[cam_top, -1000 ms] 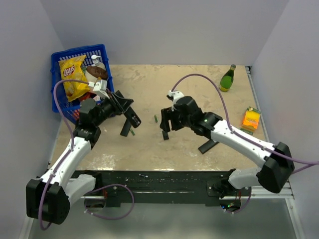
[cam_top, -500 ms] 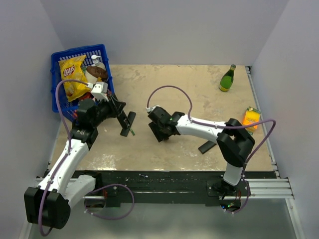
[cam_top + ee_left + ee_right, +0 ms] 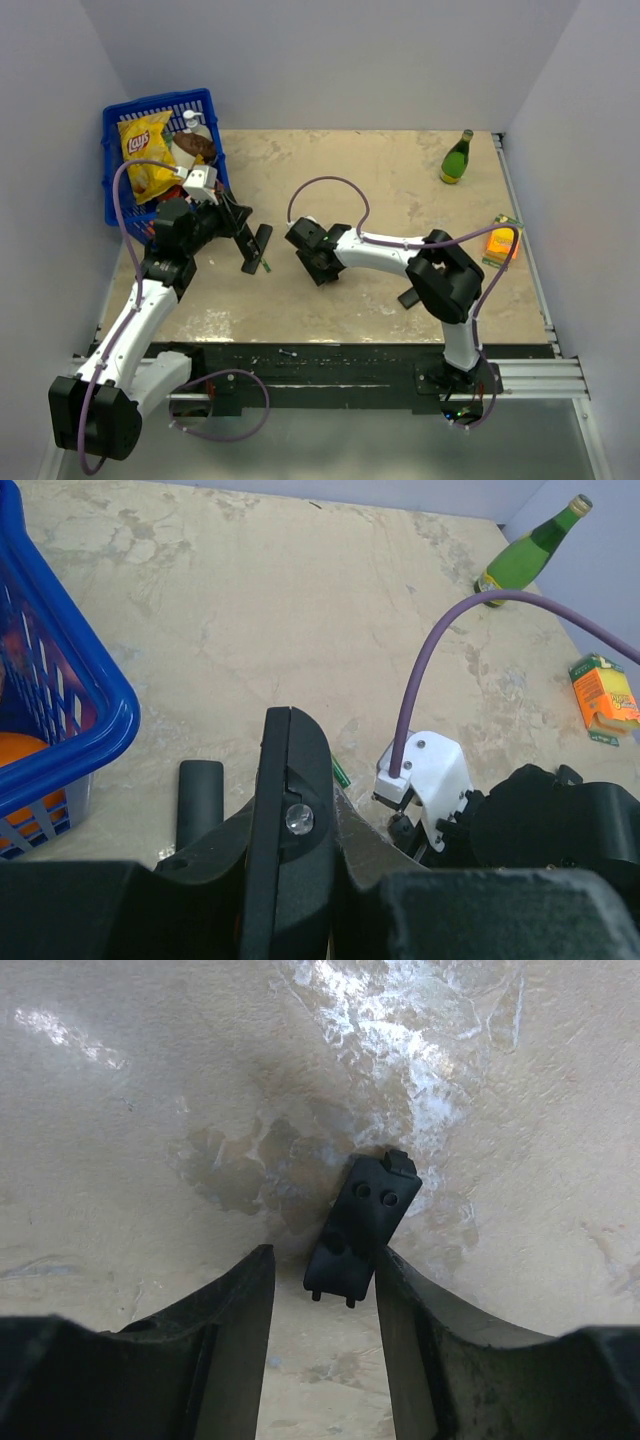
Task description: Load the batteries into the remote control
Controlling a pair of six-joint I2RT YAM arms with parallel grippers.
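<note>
My left gripper is shut on the long black remote control, which I see end-on between the fingers in the left wrist view, its small clear lens facing me. A tiny thin greenish battery lies on the table just right of the remote; my right gripper hides it in the top view. My right gripper is low over the table and open. The small black back cover lies flat between its fingertips, close against the right finger. Another battery shows in the top view, beside a short black bar.
A short rounded black bar lies left of my left gripper. Another black remote lies near the right arm. A blue basket with snacks stands at back left, a green bottle at back right, an orange box at right.
My right gripper has come down over the back cover, the arm folding in. My left gripper has drawn back slightly with the remote.
</note>
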